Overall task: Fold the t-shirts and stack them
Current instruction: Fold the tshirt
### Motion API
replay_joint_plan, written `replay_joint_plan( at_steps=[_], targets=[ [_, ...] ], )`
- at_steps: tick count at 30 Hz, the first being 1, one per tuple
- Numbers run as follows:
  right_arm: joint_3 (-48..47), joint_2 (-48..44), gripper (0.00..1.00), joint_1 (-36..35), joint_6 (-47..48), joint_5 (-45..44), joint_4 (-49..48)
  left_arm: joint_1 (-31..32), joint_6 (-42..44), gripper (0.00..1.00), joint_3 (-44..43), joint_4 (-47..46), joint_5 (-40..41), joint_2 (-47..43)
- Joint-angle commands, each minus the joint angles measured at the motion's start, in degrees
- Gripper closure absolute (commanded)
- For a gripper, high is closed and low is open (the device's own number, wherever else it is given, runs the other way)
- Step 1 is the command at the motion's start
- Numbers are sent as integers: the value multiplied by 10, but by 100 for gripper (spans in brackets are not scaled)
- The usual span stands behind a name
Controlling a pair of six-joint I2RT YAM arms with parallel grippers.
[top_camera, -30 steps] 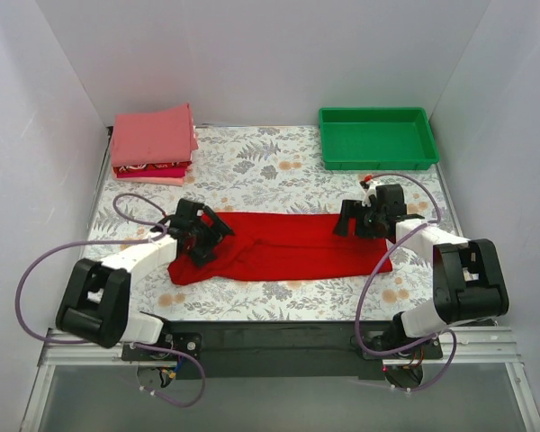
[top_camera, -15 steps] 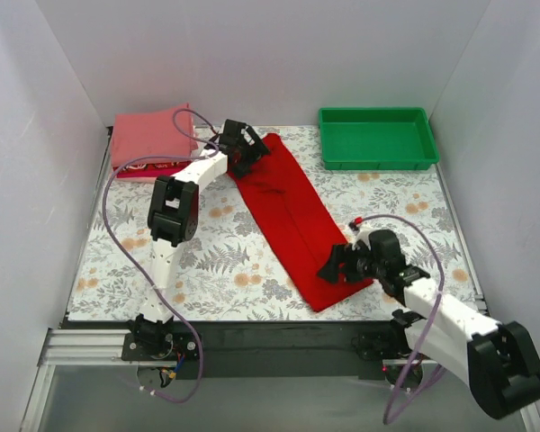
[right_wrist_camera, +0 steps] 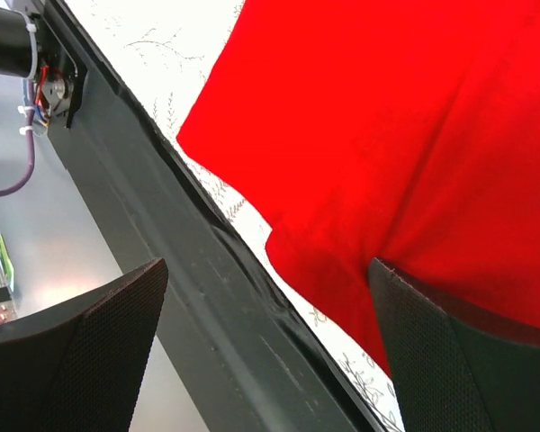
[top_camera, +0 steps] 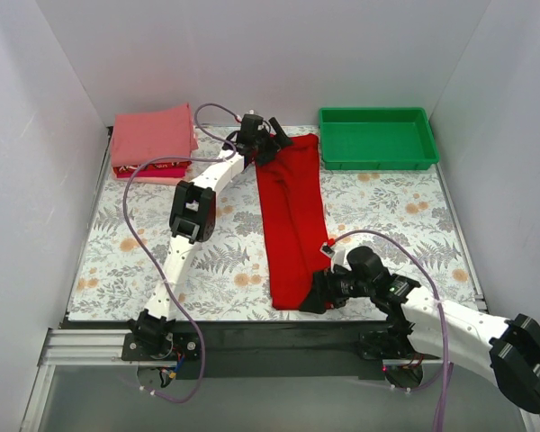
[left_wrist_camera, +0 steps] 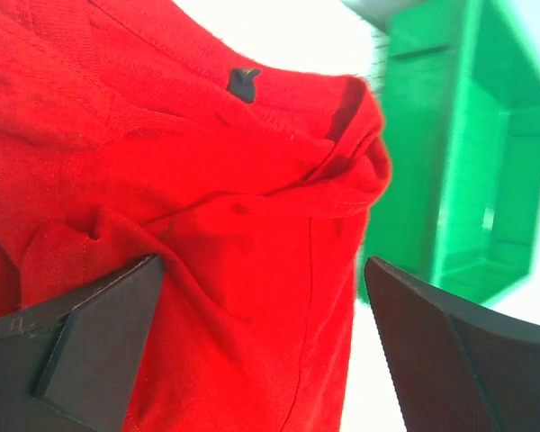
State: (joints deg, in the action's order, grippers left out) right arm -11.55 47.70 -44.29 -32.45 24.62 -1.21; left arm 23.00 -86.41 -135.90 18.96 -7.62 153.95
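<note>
The bright red t-shirt point(top_camera: 292, 216) lies as a long narrow strip running from the far side by the tray down to the near table edge. My left gripper point(top_camera: 268, 144) is open over its far end, with its jaws wide apart above bunched red cloth point(left_wrist_camera: 207, 180). My right gripper point(top_camera: 319, 292) is open at the strip's near end. Its jaws are spread with the red hem point(right_wrist_camera: 414, 117) by the right finger. In the far left corner is a stack of folded tees, with a salmon-pink one point(top_camera: 151, 135) on top, a magenta-patterned one point(top_camera: 148, 169) below and a pale pink one at the bottom.
The green plastic tray point(top_camera: 378, 165) stands at the far right, just right of the left gripper; it also shows in the left wrist view point(left_wrist_camera: 486, 135). The black front rail point(right_wrist_camera: 207, 297) lies directly under the right gripper. White walls enclose the floral mat point(top_camera: 405, 207).
The red shirt has swung from lying crosswise to lying lengthwise. The left arm reached far toward the tray with one end, and the right arm drew the other end to the near edge.
</note>
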Motion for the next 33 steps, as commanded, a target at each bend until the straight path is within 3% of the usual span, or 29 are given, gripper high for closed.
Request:
replay_joint_plan(
  at_steps=[1, 6, 9, 16, 20, 24, 27, 28, 33],
  targets=[
    [-33, 40, 2, -13, 14, 23, 39, 0, -3, 4, 5, -9, -25, 80],
    [-78, 77, 2, -16, 25, 3, 36, 0, -17, 2, -17, -58, -61, 102],
    [-101, 101, 2, -17, 32, 0, 38, 1, -6, 2, -2, -54, -20, 70],
    [-184, 50, 2, -16, 45, -148, 119, 5, 45, 2, 40, -11, 9, -109],
    [-197, -5, 2, -15, 8, -297, 174, 26, 74, 2, 135, 29, 69, -279],
    [-163, -55, 2, -11, -60, -382, 183, 56, 63, 2, 357, 33, 104, -431],
    [-153, -84, 2, -8, -46, -391, 193, 88, 26, 2, 502, -3, 125, -561],
    [-153, -89, 2, -8, -36, -389, 198, 109, 14, 2, 596, -17, 139, -586],
    [-168, -53, 2, 1, -12, -352, 277, 172, -45, 2, 724, 27, 182, -673]
  ],
)
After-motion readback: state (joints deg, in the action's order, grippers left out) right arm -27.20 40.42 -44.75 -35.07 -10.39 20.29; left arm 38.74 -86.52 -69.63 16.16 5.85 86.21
